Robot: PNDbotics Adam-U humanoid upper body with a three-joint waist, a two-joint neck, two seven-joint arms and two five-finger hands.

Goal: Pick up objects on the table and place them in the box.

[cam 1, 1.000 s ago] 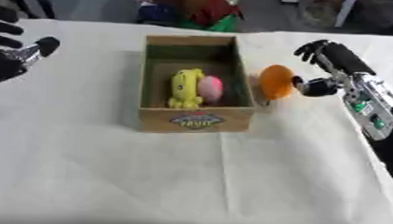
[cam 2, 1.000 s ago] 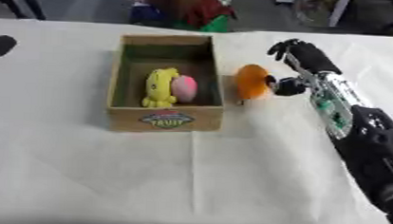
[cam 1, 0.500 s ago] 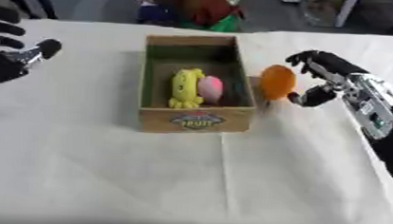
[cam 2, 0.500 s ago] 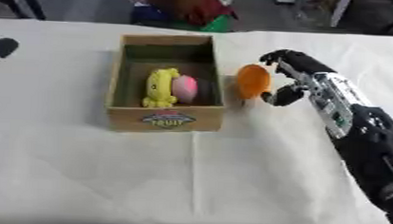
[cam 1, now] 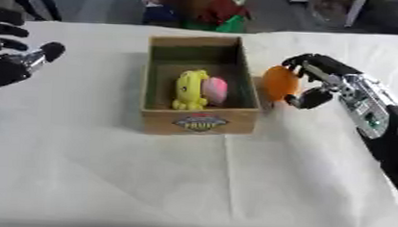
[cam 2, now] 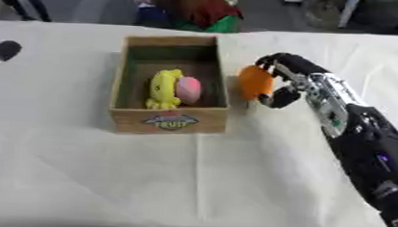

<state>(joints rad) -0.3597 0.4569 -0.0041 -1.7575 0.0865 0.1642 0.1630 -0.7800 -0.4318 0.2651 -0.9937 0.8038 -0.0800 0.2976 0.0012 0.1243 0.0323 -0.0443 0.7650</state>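
Now the right hand [cam 1: 315, 82] curls its fingers and thumb round an orange ball [cam 1: 278, 83], just beside the right wall of the box [cam 1: 198, 124]. That cardboard wall stands between the ball and the inside. Within the box lie a yellow toy [cam 1: 188, 88] and a pink thing [cam 1: 214, 89], touching each other. The box sits toward the far middle of the table [cam 1: 191, 182], which is covered in white cloth. At the left edge the left hand [cam 1: 11, 61] hovers, fingers spread and holding nothing.
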